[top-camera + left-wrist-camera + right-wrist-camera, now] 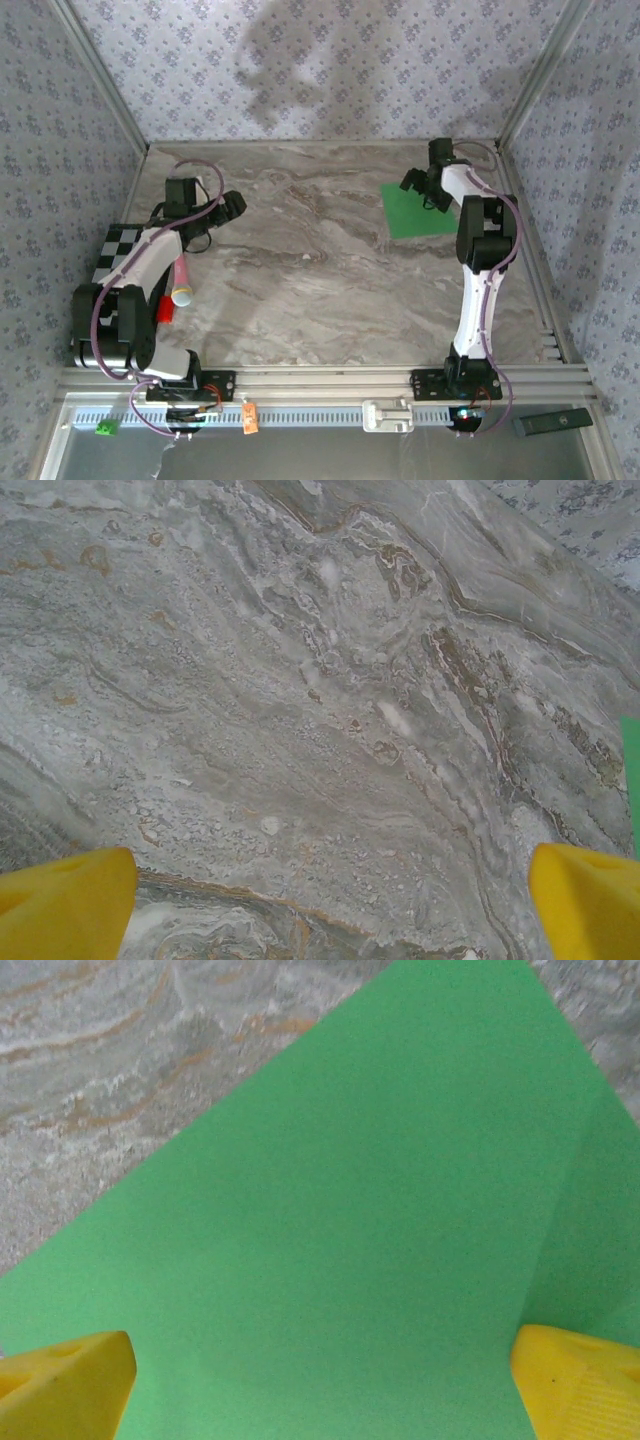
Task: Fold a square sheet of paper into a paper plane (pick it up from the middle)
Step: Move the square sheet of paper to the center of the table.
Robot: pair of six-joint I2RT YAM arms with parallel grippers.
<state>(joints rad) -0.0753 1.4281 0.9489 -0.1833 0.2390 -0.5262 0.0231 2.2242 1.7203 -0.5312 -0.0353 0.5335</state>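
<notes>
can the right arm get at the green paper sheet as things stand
Probably yes. The right gripper hangs open over the square sheet of paper, which lies flat on the marble table. Nothing sits between the gripper and the sheet.

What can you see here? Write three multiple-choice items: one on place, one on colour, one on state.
1. Where on the table does the paper lie? A far right; B near left; C centre.
2. The right gripper has fingertips coloured: A red; B yellow; C black.
3. The right gripper is: A shut on the paper; B open over the paper; C shut on nothing.
Answers: A, the top view shows the sheet at the far right; B, the right wrist view shows yellow tips; B, the tips stand wide apart with the green sheet beneath them.
</notes>
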